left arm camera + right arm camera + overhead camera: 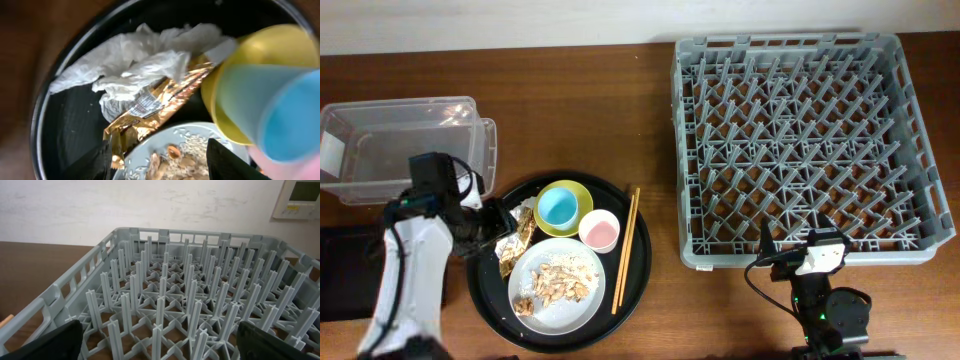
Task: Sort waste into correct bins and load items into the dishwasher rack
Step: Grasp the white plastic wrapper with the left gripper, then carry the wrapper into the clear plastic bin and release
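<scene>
Crumpled white napkins point(135, 60) and a gold-brown wrapper point(155, 102) lie on the left of the round black serving tray point(485, 285). My left gripper point(160, 167) is open just above them, over the wrapper's end and the white plate's rim; it also shows in the overhead view point(492, 222). The white plate point(590, 300) holds beige food scraps point(558, 280). A light blue cup point(558, 206) sits in the yellow bowl point(582, 200), with the pink cup point(599, 230) and the chopsticks point(623, 250) beside it. My right gripper point(160, 350) is open and empty at the grey dishwasher rack's point(790, 140) front edge.
The clear plastic tub point(400, 145) stands at the back left, just behind my left arm. The shallow black tray point(345, 275) lies at the far left front. The serving tray sits between the tub and the rack.
</scene>
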You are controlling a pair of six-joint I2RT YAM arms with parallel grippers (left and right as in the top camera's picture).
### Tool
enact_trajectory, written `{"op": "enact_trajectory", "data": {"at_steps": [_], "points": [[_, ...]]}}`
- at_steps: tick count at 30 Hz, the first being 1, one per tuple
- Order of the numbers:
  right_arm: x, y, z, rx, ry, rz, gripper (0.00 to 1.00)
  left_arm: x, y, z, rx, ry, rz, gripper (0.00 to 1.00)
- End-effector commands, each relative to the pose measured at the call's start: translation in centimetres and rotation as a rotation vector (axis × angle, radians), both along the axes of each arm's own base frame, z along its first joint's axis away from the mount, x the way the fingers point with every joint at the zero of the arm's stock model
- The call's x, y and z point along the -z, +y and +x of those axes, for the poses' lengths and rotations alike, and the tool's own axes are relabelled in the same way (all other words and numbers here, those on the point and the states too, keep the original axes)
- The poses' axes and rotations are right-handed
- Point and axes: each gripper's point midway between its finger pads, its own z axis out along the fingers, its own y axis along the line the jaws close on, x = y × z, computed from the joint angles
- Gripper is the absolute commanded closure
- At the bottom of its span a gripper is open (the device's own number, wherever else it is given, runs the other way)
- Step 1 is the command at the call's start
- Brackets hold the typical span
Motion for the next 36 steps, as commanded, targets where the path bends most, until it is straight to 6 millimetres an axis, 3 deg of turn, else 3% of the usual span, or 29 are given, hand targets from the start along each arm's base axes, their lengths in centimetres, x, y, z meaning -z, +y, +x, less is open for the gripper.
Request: {"op": "enact_trajectory", "data": {"at_steps": [1,5,11,16,18,20,21,23,26,33,36], "points": [[0.3,-0.3,0.0,0.015,0.003,0.001,0.02,2.6,-0.1,0.0,-0.011,0.070,-0.037,0.40],[0.3,-0.3,0.0,0.015,0.003,0.001,0.02,4.5,0.0,0.3,0.039,0.106,-0.037,0.41],[0.3,-0.3,0.0,0.015,0.003,0.001,0.02,4.4,0.9,4.0,0.038,-0.039,0.004,0.52],[0.3,-0.3,0.0,0.015,0.003,0.001,0.02,5.7,0.4,4.5,0.043,-0.025,-0.038,0.53],[0.3,-0.3,0.0,0.015,0.003,0.001,0.02,6.0,0.5,4.8,0.043,-0.032,-0.036,0.64],[0.3,-0.3,0.0,0.015,0.003,0.001,0.02,5.6,0.6,5.2,0.042,-0.046,-0.033,0.83],[0.3,-0.3,0.0,0.015,0.003,0.001,0.02,5.3,0.6,5.2,0.042,-0.037,-0.035,0.99],[0.3,-0.3,0.0,0.015,0.003,0.001,0.02,4.1,0.6,5.4,0.042,-0.035,-0.036,0.99],[0.3,-0.3,0.0,0.015,0.004,0.001,0.02,0.2,0.7,5.7,0.043,-0.073,-0.025,0.99],[0.3,-0.3,0.0,0.015,0.003,0.001,0.02,-7.1,0.7,5.5,0.032,-0.281,0.030,0.99],[0.3,-0.3,0.0,0.015,0.003,0.001,0.02,-11.0,1.8,7.0,-0.046,-0.451,0.051,0.99]]}}
